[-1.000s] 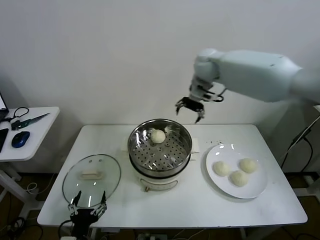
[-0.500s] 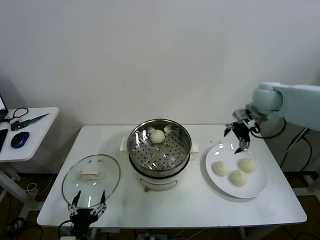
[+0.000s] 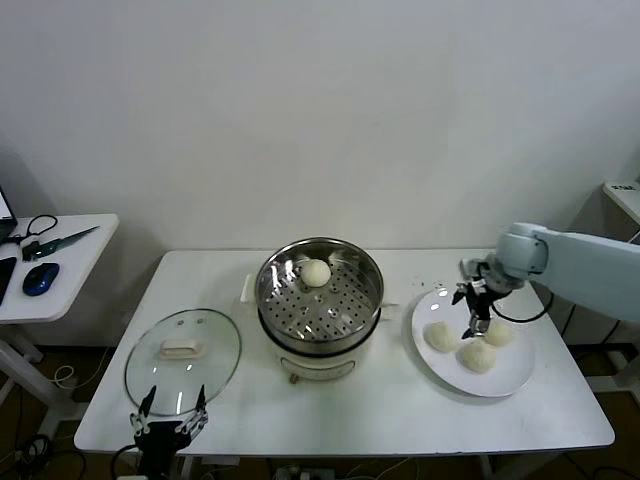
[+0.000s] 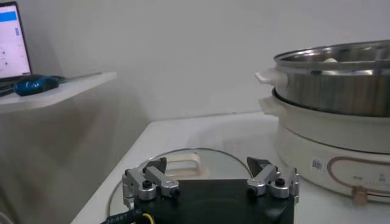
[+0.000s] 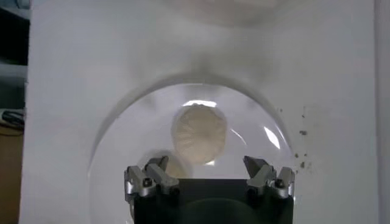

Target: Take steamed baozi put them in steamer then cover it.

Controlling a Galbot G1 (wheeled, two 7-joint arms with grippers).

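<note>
3 steamed baozi (image 3: 478,355) under open right tool (image 3: 471,312).

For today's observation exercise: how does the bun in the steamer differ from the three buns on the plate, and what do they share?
The bun in the steamer sits alone on the perforated tray of the steamer; the buns on the plate lie clustered on the flat white plate. No gripper is near the first; the open right gripper hovers over the others. All are round and cream-white, alike in size.

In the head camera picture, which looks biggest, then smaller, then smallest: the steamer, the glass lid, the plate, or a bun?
1. Steamer
2. Plate and glass lid: they look about alike, so no ranking.
3. Bun: smallest by far.
</note>
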